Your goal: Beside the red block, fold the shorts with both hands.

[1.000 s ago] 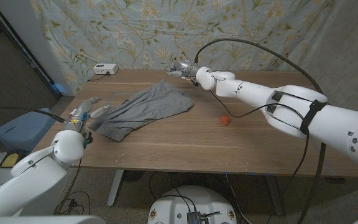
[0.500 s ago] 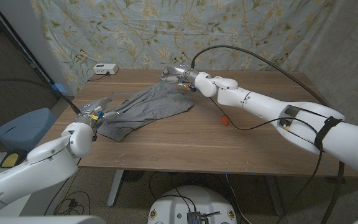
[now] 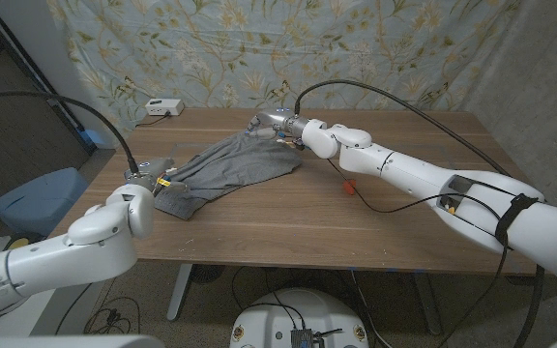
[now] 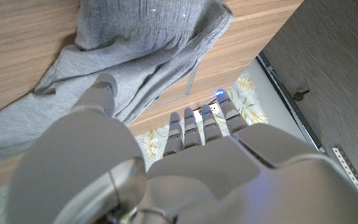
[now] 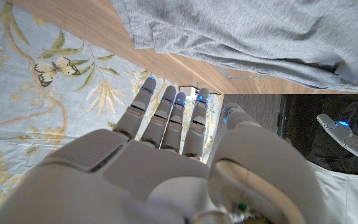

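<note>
Reaching both hands to opposite ends of the shorts [image 3: 230,164].

Your left hand [image 3: 146,177] sits at the near-left end of the grey shorts, on the left half of the wooden table [image 3: 288,222]; its wrist view shows straight, side-by-side fingers [image 4: 194,127] holding nothing, thumb over the cloth. The red block [image 3: 350,187] lies to the right of the shorts, apart from them. Your right hand [image 3: 274,124] is at the far edge of the shorts, fingers [image 5: 166,115] spread and extended, gripping nothing. A white box [image 3: 163,106] stands at the far-left corner.
</note>
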You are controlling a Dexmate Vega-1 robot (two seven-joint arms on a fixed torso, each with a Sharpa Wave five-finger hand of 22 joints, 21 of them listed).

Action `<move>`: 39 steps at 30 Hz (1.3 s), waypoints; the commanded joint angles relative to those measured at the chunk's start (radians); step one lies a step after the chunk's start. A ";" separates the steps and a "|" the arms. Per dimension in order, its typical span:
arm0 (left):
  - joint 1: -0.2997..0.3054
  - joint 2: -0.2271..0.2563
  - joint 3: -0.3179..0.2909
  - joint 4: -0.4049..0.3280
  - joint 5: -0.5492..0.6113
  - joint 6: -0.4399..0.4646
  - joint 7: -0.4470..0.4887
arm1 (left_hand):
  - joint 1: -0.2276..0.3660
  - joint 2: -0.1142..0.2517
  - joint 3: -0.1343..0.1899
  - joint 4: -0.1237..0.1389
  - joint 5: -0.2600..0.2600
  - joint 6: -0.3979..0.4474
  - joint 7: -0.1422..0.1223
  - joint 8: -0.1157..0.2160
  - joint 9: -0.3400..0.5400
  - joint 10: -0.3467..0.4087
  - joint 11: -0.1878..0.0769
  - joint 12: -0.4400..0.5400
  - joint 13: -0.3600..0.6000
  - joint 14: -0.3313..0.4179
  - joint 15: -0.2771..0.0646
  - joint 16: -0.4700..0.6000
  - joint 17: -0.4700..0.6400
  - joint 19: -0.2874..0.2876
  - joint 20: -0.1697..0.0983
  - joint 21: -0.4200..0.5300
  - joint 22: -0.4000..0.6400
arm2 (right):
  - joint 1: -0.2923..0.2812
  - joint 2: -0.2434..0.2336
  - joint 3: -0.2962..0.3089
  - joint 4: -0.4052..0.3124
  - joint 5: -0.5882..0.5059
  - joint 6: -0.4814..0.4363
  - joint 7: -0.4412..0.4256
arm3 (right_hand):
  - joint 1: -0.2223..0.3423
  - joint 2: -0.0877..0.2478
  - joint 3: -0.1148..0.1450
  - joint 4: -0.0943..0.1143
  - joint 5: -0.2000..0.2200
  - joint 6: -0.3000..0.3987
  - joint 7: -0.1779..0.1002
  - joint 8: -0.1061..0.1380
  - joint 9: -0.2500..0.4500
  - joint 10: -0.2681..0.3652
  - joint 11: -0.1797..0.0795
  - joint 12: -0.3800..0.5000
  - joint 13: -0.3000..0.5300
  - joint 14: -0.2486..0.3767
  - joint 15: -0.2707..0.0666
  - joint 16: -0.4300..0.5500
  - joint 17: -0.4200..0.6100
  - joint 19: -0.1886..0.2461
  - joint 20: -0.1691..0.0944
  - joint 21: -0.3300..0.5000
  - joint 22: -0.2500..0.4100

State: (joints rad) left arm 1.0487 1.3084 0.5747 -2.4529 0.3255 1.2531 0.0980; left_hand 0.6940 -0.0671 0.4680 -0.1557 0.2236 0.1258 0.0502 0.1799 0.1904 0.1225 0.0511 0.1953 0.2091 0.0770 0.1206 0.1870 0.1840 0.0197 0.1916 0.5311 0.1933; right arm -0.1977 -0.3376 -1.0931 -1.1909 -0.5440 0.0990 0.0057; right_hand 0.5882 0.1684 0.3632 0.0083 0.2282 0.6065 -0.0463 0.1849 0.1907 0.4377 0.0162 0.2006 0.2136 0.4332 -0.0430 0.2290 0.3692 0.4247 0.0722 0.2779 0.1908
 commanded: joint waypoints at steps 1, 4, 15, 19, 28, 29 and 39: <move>-0.309 0.024 0.392 -0.006 0.213 0.135 -0.233 | 0.002 -0.014 -0.016 0.004 0.010 -0.020 -0.001 -0.004 0.002 -0.022 0.000 -0.003 0.002 -0.019 0.007 -0.005 0.003 -0.001 0.010 -0.007 0.002 | -0.013 0.023 0.003 0.016 0.002 -0.039 0.118 | -0.044 -0.006 -0.006 0.023 -0.015 -0.068 -0.012 -0.010 0.001 -0.043 0.001 -0.010 0.004 -0.028 -0.033 -0.008 0.007 -0.022 0.006 -0.011 0.001; -0.372 0.009 0.475 0.012 0.300 0.143 -0.313 | 0.004 -0.020 -0.024 0.006 0.014 -0.030 -0.002 -0.003 0.002 -0.031 -0.005 -0.003 0.002 -0.027 0.012 -0.005 0.003 -0.005 0.013 -0.010 0.002 | -0.011 0.029 0.003 0.029 0.013 -0.048 0.140 | -0.064 -0.013 -0.014 0.033 -0.020 -0.093 -0.013 -0.010 0.001 -0.065 -0.002 -0.014 0.004 -0.042 -0.026 -0.012 0.007 -0.037 0.012 -0.018 0.000; -0.430 -0.073 0.588 0.122 0.597 0.109 -0.514 | 0.013 -0.024 -0.039 0.010 0.021 -0.020 -0.013 0.008 0.001 -0.021 -0.022 0.010 0.002 -0.008 -0.001 0.008 0.003 0.013 0.006 -0.008 0.003 | -0.010 0.036 -0.001 0.069 0.029 -0.046 0.143 | -0.083 -0.019 -0.020 0.041 -0.023 -0.111 -0.015 -0.006 0.001 -0.082 0.001 -0.013 0.004 -0.056 -0.020 -0.016 0.004 -0.053 0.016 -0.026 0.000; -0.398 -0.108 0.561 0.162 0.655 0.079 -0.535 | 0.012 -0.023 -0.047 0.015 0.023 -0.013 -0.019 0.012 0.000 -0.014 -0.036 0.015 0.002 0.007 -0.009 0.014 0.002 0.027 0.001 -0.005 0.003 | -0.007 0.042 -0.005 0.093 0.033 -0.037 0.138 | -0.084 -0.019 -0.020 0.042 -0.022 -0.111 -0.013 -0.004 0.001 -0.083 0.000 -0.012 0.004 -0.057 -0.021 -0.017 0.003 -0.053 0.016 -0.027 0.000; -0.360 -0.175 0.487 0.243 0.765 -0.028 -0.709 | 0.038 -0.006 -0.049 0.012 0.029 -0.030 -0.026 0.008 0.000 -0.038 -0.039 0.009 0.001 0.005 -0.015 0.011 0.002 0.032 0.004 -0.008 0.003 | 0.005 0.053 -0.009 0.143 0.047 -0.003 0.119 | -0.084 -0.015 -0.015 0.040 -0.021 -0.103 -0.006 0.003 0.001 -0.074 0.001 -0.006 0.004 -0.056 -0.021 -0.018 -0.001 -0.052 0.014 -0.027 0.000; -0.356 -0.185 0.478 0.254 0.777 -0.038 -0.729 | 0.042 -0.004 -0.050 0.012 0.030 -0.037 -0.027 0.006 0.000 -0.043 -0.039 0.008 0.001 0.001 -0.014 0.009 0.002 0.031 0.005 -0.010 0.003 | 0.006 0.054 -0.009 0.147 0.048 0.001 0.117 | -0.083 -0.015 -0.013 0.040 -0.021 -0.102 -0.006 0.003 0.001 -0.073 0.000 -0.005 0.004 -0.056 -0.022 -0.018 -0.002 -0.051 0.014 -0.027 0.000; -0.295 -0.284 0.394 0.342 0.930 -0.147 -0.865 | 0.073 0.012 -0.055 0.010 0.033 -0.065 -0.033 0.007 -0.001 -0.054 -0.045 0.012 0.000 0.002 -0.014 0.011 0.002 0.046 0.009 -0.011 0.003 | 0.023 0.068 -0.011 0.215 0.066 0.052 0.092 | -0.080 -0.010 -0.005 0.036 -0.019 -0.088 0.001 0.010 0.001 -0.063 0.001 0.000 0.003 -0.047 -0.025 -0.016 -0.007 -0.044 0.009 -0.025 0.000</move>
State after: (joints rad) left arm 0.6980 1.1233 1.0455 -2.2058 1.0850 1.2086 -0.6159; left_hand 0.7416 -0.0666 0.4113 -0.1462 0.2485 0.0599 0.0272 0.1809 0.1907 0.0654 0.0157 0.2032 0.2093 0.0711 0.1125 0.1930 0.1838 0.0502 0.1967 0.5175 0.1931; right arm -0.1908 -0.2836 -1.1007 -1.0413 -0.4961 0.1015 0.1234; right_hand 0.5067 0.1515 0.3509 0.0455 0.2090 0.5127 -0.0498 0.1889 0.1909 0.3645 0.0164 0.1965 0.2138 0.3800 -0.0431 0.2175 0.3615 0.3755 0.0888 0.2512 0.1909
